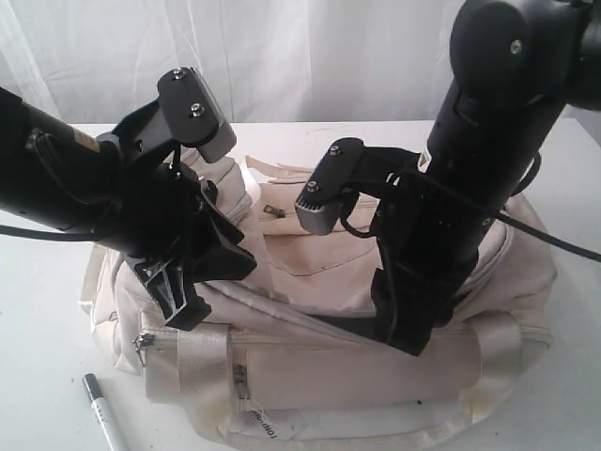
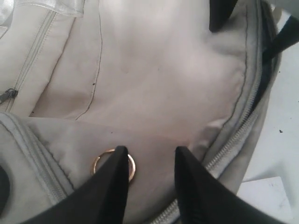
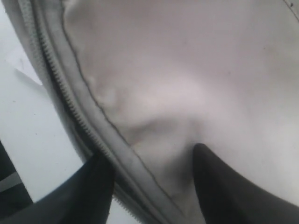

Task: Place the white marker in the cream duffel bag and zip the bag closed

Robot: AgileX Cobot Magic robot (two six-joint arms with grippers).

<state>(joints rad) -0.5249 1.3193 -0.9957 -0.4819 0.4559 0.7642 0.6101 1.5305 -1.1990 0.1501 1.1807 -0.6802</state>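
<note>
The cream duffel bag [image 1: 357, 376] lies in the middle of the table, its top zip partly open. On the table in front of its left end lies the white marker [image 1: 101, 413], dark cap away from me, apart from both grippers. My left gripper [image 1: 202, 282] hovers open over the bag's left part; in the left wrist view its fingertips [image 2: 122, 154] stand apart above cream fabric [image 2: 154, 70], one beside a gold ring [image 2: 99, 158]. My right gripper [image 1: 404, 338] points down at the bag's top opening. Its open jaws [image 3: 149, 151] straddle the zipper edge [image 3: 60, 88] without pinching it.
The bag rests on a white table [image 1: 38, 319] with a pale curtain [image 1: 282, 47] behind. Shiny webbing straps [image 1: 188, 366] wrap the bag's front. A small front zipper pull [image 1: 239, 381] hangs near the white label [image 1: 268, 430].
</note>
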